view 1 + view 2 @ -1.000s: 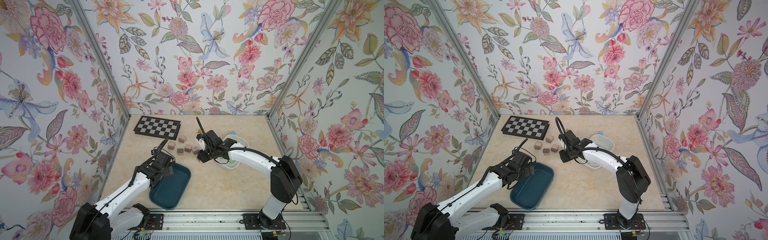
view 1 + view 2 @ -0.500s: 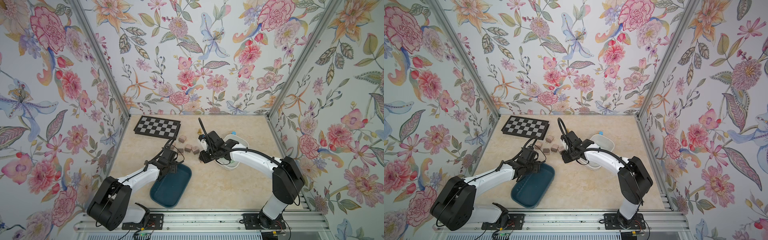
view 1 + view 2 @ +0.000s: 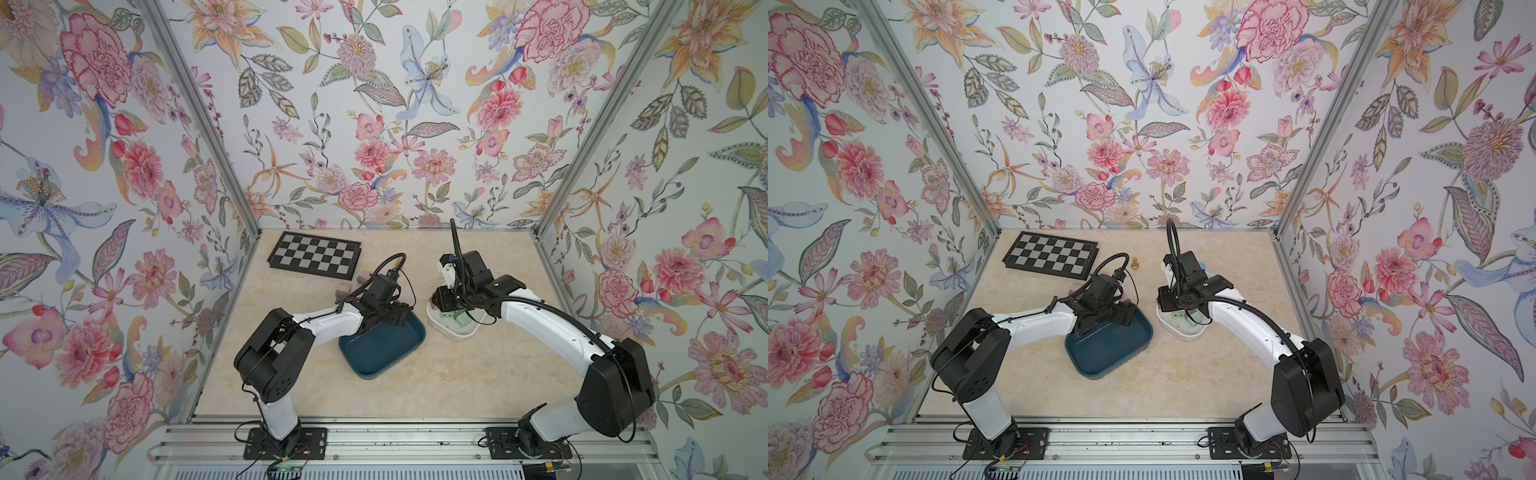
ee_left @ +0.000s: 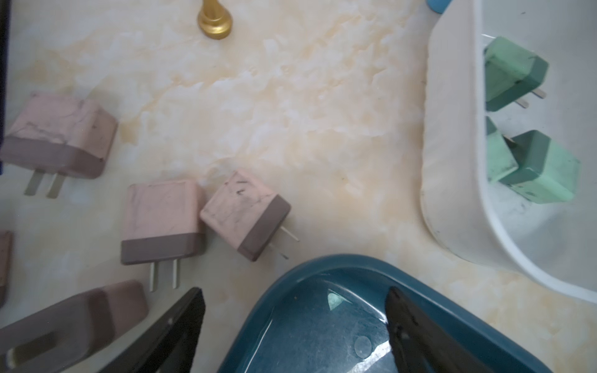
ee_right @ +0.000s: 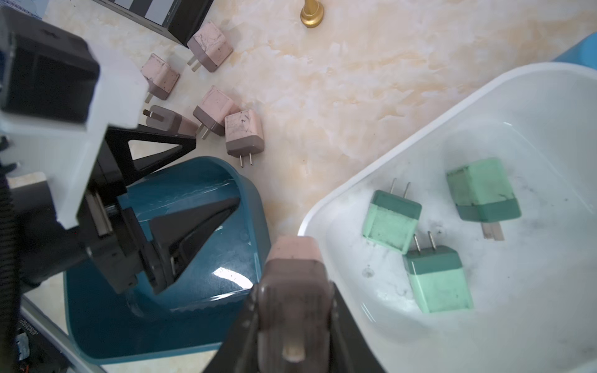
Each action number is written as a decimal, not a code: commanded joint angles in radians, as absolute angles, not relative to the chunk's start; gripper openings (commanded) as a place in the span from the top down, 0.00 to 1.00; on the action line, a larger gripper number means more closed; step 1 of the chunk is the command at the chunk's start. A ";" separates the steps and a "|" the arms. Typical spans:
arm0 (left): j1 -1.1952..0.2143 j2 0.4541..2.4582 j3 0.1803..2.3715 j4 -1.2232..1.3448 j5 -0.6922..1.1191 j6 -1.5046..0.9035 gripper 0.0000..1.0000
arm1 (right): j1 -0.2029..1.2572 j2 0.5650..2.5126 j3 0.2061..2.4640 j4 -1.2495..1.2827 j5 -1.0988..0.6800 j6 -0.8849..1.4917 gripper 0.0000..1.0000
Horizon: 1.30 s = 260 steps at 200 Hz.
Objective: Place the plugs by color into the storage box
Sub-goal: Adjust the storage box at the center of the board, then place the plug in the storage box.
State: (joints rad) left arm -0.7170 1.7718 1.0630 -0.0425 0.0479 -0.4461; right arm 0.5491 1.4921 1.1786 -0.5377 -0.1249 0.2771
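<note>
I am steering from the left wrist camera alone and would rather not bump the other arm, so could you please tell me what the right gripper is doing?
Observer: The right gripper is shut on a pink plug, by the rim of the white tray.
Operator: Thank you. Is anything in the blue tray yet?
Observer: In both top views the blue tray shows no plug in the part not covered by your arm.
Operator: What lies behind the loose plugs?
Observer: A chessboard; the farthest loose plug lies close beside its edge.
</note>
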 commanded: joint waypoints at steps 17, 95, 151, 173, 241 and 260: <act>-0.713 1.650 1.099 -0.199 -0.158 -0.472 0.01 | 0.556 1.478 1.191 -0.570 -0.149 0.267 0.75; -0.504 1.161 0.896 -0.537 -0.085 -0.808 0.01 | 0.757 1.622 1.309 -0.570 -0.083 0.277 0.74; -0.440 1.035 0.689 -0.418 0.009 -0.865 0.01 | 0.817 1.834 1.405 -0.557 -0.055 0.261 0.74; -0.442 1.056 0.655 -0.358 0.063 -0.880 0.01 | 0.822 1.890 1.423 -0.550 -0.039 0.258 0.74; -0.491 1.123 0.584 -0.236 0.117 -0.920 0.03 | 0.842 1.950 1.375 -0.522 -0.002 0.266 0.43; -0.537 1.158 0.581 -0.216 0.117 -0.942 0.04 | 0.841 1.909 1.361 -0.522 0.005 0.271 0.25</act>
State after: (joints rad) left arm -0.4892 1.1217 0.5961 -0.2687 0.1028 -0.9009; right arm 0.8360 1.9469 1.3846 -0.5266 -0.0219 0.2707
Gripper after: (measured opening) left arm 0.965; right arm 0.683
